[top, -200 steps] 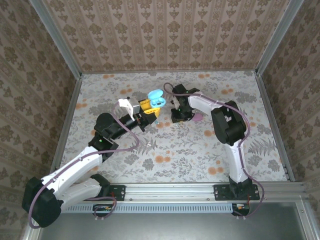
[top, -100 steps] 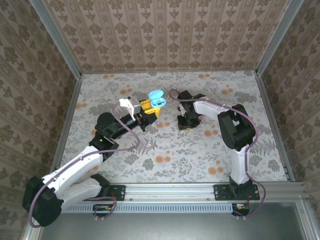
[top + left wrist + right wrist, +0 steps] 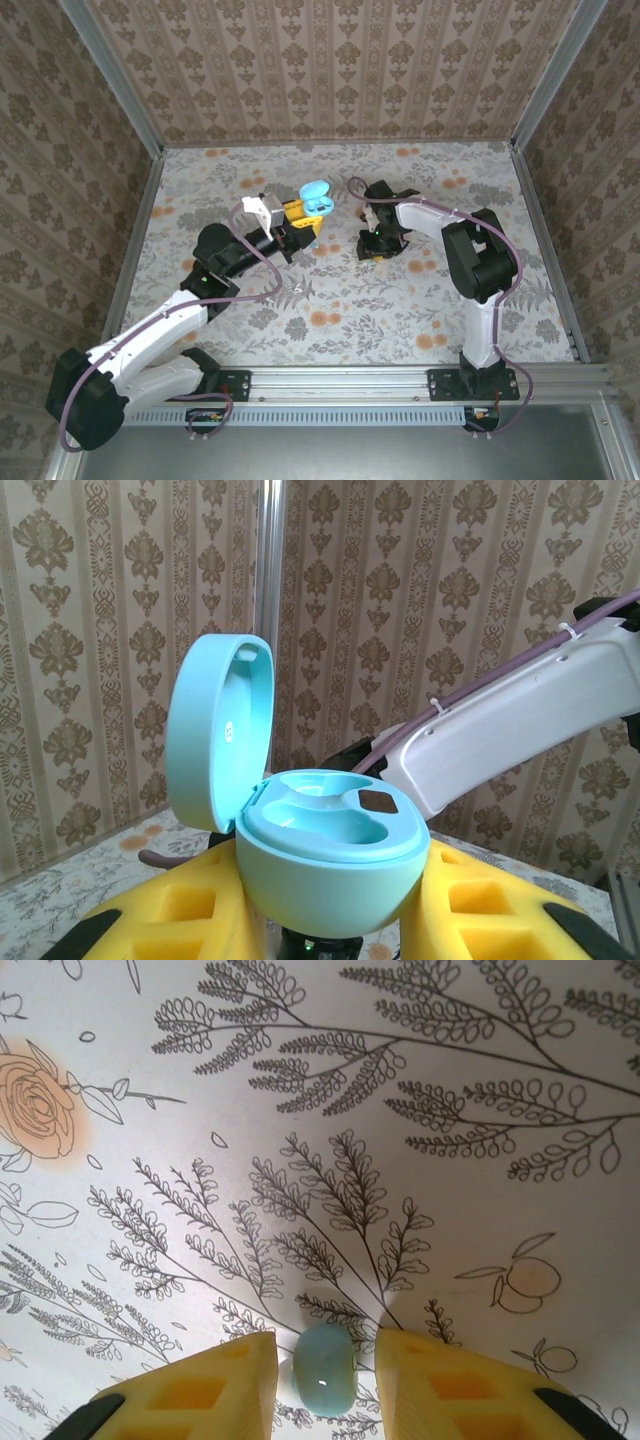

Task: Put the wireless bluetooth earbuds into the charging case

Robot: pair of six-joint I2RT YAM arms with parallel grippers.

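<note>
A light blue egg-shaped charging case [image 3: 325, 855] sits between my left gripper's yellow fingers [image 3: 185, 925], lid [image 3: 215, 735] flipped open and both wells bare. From above, the case [image 3: 316, 196] is held up off the table by my left gripper [image 3: 300, 216]. My right gripper [image 3: 326, 1380] points down at the floral table, open, with a tiny light blue earbud [image 3: 323, 1368] lying on the cloth between its yellow fingertips, a narrow gap on each side. In the top view my right gripper [image 3: 377, 243] stands low over the table, right of the case.
The table carries a floral-print cloth [image 3: 330, 300] and is walled by patterned panels [image 3: 330, 70]. The right arm's white link [image 3: 510, 725] crosses behind the held case in the left wrist view. A metal rail [image 3: 340, 385] runs along the near edge.
My right gripper has shifted right and toward the near side, staying low over the table around the earbud. The left gripper with the case has stayed about where it was.
</note>
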